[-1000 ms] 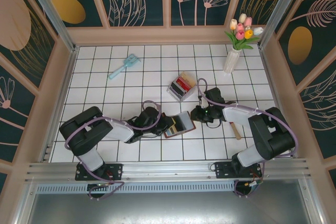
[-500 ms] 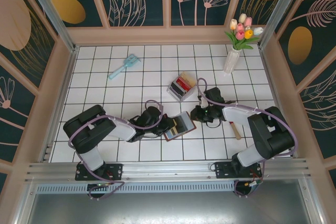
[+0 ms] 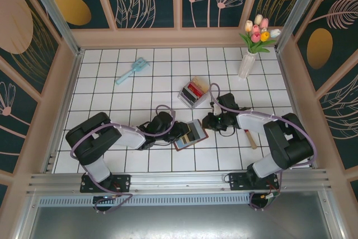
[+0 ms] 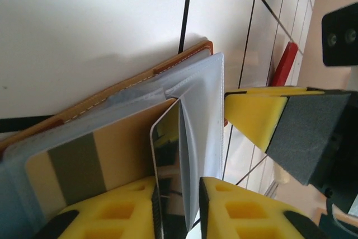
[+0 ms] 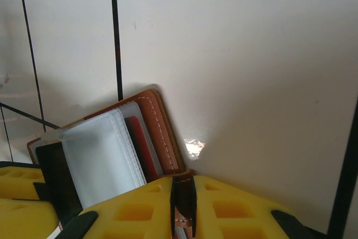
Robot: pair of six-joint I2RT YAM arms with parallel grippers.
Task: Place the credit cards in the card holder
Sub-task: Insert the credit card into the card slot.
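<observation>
The brown leather card holder (image 3: 194, 133) lies open on the white tiles between both arms. My left gripper (image 3: 179, 133) is at its left edge, jaws a little apart. A dark glossy credit card (image 4: 166, 144) and a clear sleeve (image 4: 201, 116) stand loose between its yellow fingers (image 4: 112, 216). A tan card with a grey stripe (image 4: 106, 158) sits in a slot. My right gripper (image 5: 183, 194) is shut on the holder's leather edge (image 5: 159, 124). A red card (image 5: 142, 146) shows in a slot. More credit cards (image 3: 196, 88) stand in a clear tray.
The clear plastic tray (image 3: 187, 98) stands just behind the holder. A red scoop with a wooden handle (image 3: 250, 137) lies under the right arm. A blue brush (image 3: 132, 71) is at the back left, a vase of tulips (image 3: 248, 60) at the back right.
My left jaws have parted slightly and no longer pinch the dark card. The left wrist has crept a little towards the holder. The right gripper keeps its hold.
</observation>
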